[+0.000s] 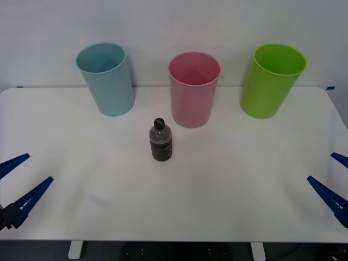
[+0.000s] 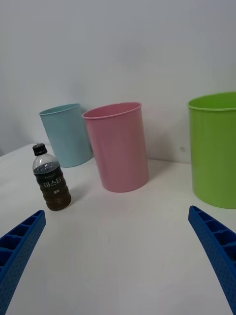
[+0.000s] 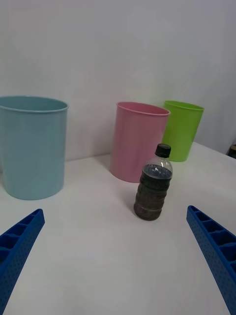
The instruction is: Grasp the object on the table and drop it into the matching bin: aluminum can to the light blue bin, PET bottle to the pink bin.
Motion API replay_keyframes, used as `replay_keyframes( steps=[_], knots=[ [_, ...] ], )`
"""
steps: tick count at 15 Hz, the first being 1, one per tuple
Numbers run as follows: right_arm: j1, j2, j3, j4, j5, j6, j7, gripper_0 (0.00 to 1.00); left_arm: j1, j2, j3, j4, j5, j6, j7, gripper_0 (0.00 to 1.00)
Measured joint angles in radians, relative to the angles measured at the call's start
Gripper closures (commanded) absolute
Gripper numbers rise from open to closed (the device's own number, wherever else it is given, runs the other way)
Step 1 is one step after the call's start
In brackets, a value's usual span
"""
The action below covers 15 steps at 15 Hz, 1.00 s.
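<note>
Reaching was the step: PET bottle (image 1: pixel 161 141) stood upright mid-table (image 1: pixel 228 190), just before the pink bin (image 1: pixel 193 89). Both grippers, left (image 1: pixel 16 182) & right (image 1: pixel 333 179), sat apart w/ fingers spread. I judged the left nearer; grab below cap, squarely.

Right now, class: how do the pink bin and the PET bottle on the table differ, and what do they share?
The pink bin is tall, opaque and open-topped; the PET bottle is shorter, clear with dark contents, and shut by a black cap. The bin is wide and tapers downward; the bottle is slim and narrows at the neck. Both stand upright on the white table, untouched.
</note>
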Motion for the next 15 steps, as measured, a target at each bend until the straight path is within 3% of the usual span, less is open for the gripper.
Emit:
replay_keyframes(
  steps=[10,15],
  knots=[
    [0.037,0.028,0.038,-0.018,-0.022,0.003,0.029,0.00,0.000,0.000,0.000,0.000,0.000,0.000,0.000,0.00],
    [0.018,0.027,0.063,-0.018,0.024,-0.050,0.070,0.00,0.000,0.000,0.000,0.000,0.000,0.000,0.000,0.00]
  ],
)
